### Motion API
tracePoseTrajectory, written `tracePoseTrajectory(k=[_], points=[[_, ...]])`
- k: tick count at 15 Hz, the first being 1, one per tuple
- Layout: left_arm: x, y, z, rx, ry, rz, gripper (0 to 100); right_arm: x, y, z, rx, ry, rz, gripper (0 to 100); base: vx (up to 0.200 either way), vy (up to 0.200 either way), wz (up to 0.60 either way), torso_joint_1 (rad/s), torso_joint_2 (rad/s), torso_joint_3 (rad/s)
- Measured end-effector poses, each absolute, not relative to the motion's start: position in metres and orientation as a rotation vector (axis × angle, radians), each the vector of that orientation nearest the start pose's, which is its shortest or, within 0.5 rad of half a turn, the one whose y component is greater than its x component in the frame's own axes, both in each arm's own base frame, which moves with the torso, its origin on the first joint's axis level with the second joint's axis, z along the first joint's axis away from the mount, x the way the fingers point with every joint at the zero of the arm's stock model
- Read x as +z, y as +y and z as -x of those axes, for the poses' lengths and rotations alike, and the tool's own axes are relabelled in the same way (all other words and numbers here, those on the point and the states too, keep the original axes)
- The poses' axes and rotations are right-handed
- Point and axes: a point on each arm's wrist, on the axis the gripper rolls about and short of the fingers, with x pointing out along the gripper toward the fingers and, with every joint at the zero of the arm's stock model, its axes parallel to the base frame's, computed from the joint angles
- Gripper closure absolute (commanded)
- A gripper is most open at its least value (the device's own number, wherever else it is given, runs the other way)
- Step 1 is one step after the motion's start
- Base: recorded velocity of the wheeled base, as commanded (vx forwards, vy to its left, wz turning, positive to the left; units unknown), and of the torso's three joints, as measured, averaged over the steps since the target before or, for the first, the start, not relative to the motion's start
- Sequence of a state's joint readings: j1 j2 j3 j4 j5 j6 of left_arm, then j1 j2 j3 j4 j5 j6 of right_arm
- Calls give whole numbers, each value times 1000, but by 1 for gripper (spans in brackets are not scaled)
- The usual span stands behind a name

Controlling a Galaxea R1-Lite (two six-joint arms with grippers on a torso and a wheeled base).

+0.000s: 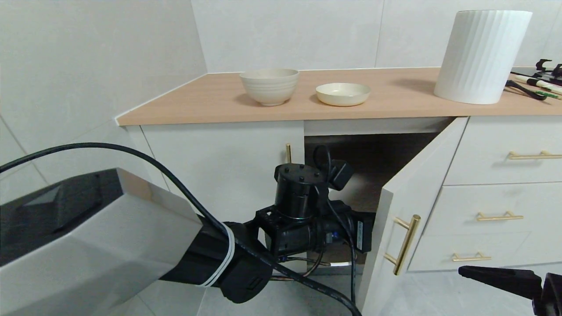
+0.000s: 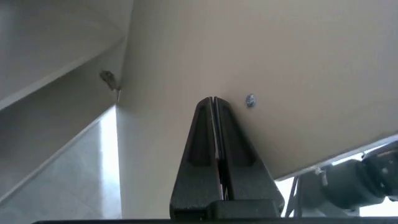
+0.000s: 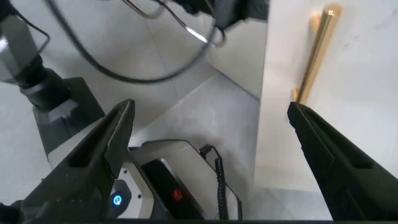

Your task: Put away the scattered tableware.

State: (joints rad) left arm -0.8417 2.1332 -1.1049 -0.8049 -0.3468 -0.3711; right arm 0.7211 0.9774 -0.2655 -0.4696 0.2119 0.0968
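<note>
A cream ribbed bowl (image 1: 269, 86) and a shallow cream dish (image 1: 343, 94) stand side by side on the wooden countertop (image 1: 210, 103). Below them the cabinet door (image 1: 412, 188) with a gold handle (image 1: 406, 243) hangs open. My left arm's wrist (image 1: 303, 206) sits low in the cabinet opening. My left gripper (image 2: 213, 101) is shut and empty, its tips close to the door's pale inner face (image 2: 280, 68). Low to the right of the door, my right gripper (image 3: 210, 107) is open and empty, facing the door's outer side near the handle (image 3: 316, 50).
A tall white ribbed container (image 1: 480, 55) stands on the counter to the right, with pens and tools (image 1: 538, 83) beyond it. Drawers with gold handles (image 1: 533, 155) fill the right side. A tiled wall closes the left corner, and tiled floor (image 1: 439, 294) lies below.
</note>
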Motion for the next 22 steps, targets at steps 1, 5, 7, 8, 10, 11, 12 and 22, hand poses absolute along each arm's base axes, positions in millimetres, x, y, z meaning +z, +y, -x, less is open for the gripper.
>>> tracePoseTrajectory(k=[1, 5, 7, 8, 10, 11, 12, 22], points=[[122, -317, -268, -1134, 442, 268, 100, 168, 79, -80, 929, 286, -25, 0, 0, 0, 0, 0, 0, 0], [136, -344, -223, -1270, 429, 256, 100, 171, 83, -73, 1061, 274, -30, 0, 0, 0, 0, 0, 0, 0], [152, -347, -202, -1318, 399, 260, 100, 174, 83, -70, 1106, 263, -35, 0, 0, 0, 0, 0, 0, 0], [157, -338, -207, -1291, 385, 266, 100, 175, 83, -70, 1109, 259, -36, 0, 0, 0, 0, 0, 0, 0], [161, -299, -244, -1148, 363, 288, 100, 178, 86, -73, 1109, 256, -36, 0, 0, 0, 0, 0, 0, 0], [162, -279, -259, -1083, 356, 297, 100, 179, 88, -74, 1109, 259, -35, 0, 0, 0, 0, 0, 0, 0], [162, -264, -267, -1046, 358, 301, 100, 179, 89, -76, 1108, 263, -34, 0, 0, 0, 0, 0, 0, 0], [117, -351, -242, -1218, 545, 223, 100, 183, 94, -79, 1117, 263, -34, 0, 0, 0, 0, 0, 0, 0]])
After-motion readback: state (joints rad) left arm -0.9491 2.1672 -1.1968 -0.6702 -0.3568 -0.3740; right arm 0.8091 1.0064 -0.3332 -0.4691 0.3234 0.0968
